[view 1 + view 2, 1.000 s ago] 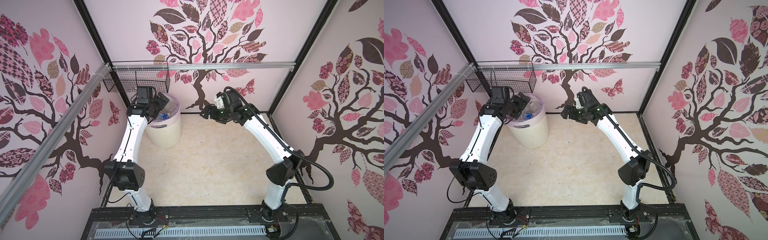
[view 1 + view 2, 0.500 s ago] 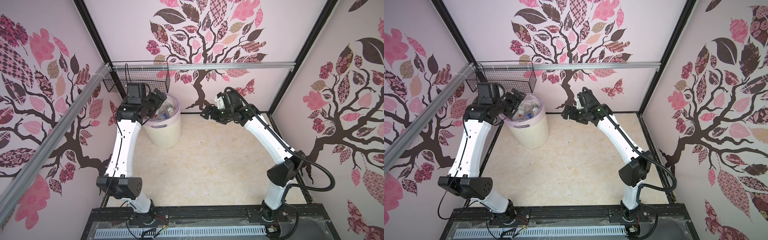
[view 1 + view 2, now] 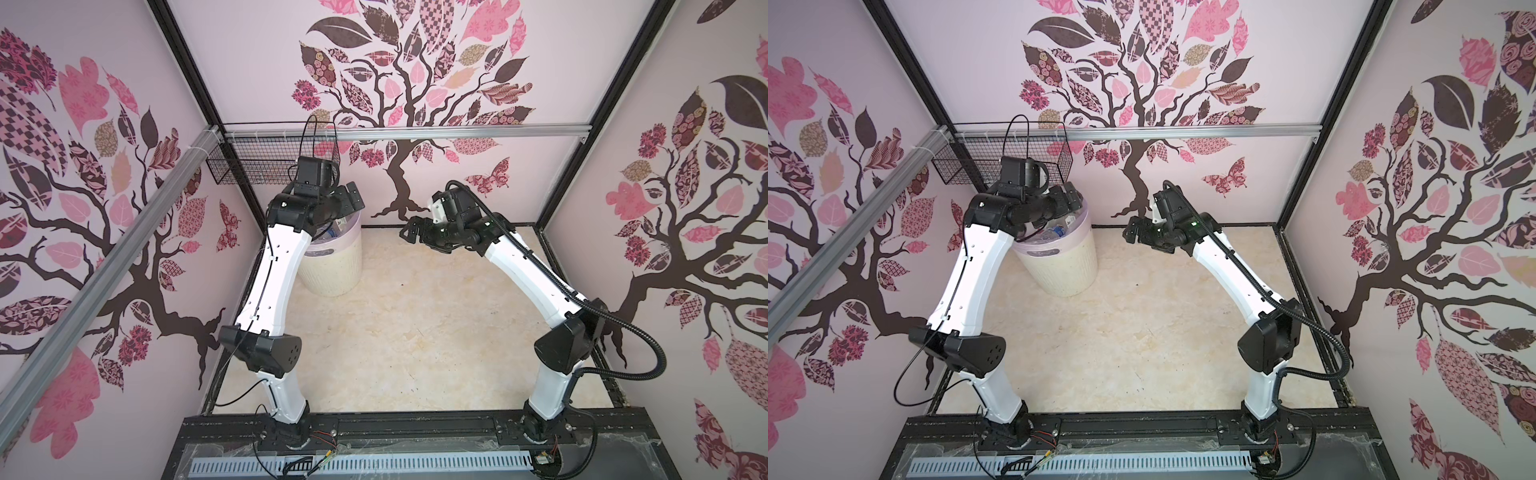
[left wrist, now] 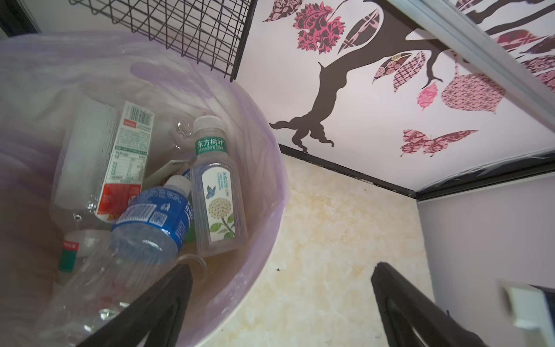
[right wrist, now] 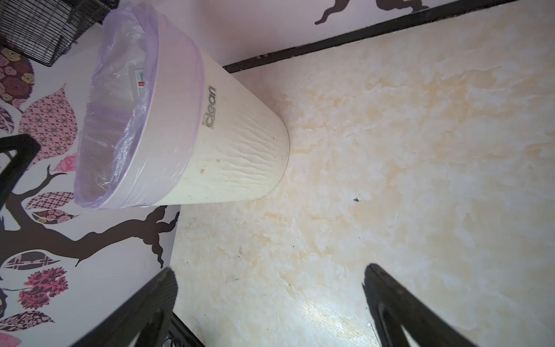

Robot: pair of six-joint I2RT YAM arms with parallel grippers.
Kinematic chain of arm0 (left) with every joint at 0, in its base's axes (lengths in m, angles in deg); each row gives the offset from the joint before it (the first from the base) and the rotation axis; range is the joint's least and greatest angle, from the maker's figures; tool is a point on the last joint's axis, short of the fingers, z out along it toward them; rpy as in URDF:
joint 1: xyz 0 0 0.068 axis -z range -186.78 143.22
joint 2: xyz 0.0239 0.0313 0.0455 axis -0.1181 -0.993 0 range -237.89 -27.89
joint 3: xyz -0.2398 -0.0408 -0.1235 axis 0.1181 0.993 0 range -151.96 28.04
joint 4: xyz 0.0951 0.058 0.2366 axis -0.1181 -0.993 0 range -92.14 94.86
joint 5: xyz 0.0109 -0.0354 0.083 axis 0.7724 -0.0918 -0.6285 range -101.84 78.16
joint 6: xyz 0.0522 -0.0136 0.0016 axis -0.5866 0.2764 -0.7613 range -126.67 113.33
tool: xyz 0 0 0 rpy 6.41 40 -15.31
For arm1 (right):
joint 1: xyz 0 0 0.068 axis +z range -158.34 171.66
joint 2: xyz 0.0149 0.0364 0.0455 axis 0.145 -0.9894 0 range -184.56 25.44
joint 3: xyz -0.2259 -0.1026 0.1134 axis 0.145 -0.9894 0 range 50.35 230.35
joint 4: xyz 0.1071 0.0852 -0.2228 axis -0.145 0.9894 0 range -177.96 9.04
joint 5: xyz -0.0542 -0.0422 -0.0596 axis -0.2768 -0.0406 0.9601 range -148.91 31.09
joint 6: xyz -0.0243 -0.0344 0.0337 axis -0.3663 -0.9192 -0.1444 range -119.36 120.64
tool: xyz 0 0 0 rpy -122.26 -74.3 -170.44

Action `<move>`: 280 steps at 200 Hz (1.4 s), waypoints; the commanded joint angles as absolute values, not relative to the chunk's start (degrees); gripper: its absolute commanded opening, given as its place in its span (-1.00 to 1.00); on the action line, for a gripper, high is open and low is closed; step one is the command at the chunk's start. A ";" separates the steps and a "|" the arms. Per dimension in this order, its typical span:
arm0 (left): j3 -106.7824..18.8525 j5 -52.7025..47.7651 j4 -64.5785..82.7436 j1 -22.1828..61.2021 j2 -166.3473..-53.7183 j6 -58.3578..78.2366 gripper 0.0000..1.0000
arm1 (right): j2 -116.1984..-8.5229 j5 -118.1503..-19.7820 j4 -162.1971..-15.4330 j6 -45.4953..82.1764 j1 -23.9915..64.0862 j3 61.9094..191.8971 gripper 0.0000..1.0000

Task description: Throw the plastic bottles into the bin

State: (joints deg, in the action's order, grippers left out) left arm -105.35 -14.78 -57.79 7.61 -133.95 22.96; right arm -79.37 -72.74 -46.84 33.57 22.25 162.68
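- Left gripper (image 4: 282,267), jaws spread and empty, hovers over the bin (image 3: 332,270); the plastic bottles (image 4: 150,216) lie heaped directly beneath it.
- Right gripper (image 5: 269,269), also spread and empty, hangs beside the bin, apart from it.
- Probably best to lift straight up, avoiding the lilac bag (image 4: 264,168) below and the wire basket (image 4: 180,30) just behind.

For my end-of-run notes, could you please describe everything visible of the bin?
The bin is a round, cream-white plastic bucket with a rippled wall and a grey "clean" mark under its rim. A translucent lilac bag lines it and folds over the rim. It stands upright on the marbled floor in the far left corner, partly beneath the black wire basket. Several plastic bottles lie inside. The open left gripper hovers above its rim.
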 commanded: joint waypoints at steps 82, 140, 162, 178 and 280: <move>-108.69 -15.81 -67.49 8.15 -143.88 13.91 0.68 | -69.51 -73.73 -53.14 33.71 19.70 152.91 0.99; -107.21 -12.30 -69.97 8.49 -144.86 15.48 0.19 | -68.78 -73.66 -53.60 33.97 18.30 152.40 0.99; -109.24 -11.51 -72.38 8.82 -145.98 15.69 0.03 | -68.36 -73.38 -54.00 34.09 17.76 151.77 0.99; -108.70 -11.36 -72.48 8.91 -145.50 15.96 -0.06 | -68.00 -73.87 -54.80 34.79 17.25 150.66 0.99; -105.90 -8.29 -73.94 9.69 -142.43 18.07 -0.68 | -67.55 -75.00 -56.45 36.24 16.19 149.05 0.99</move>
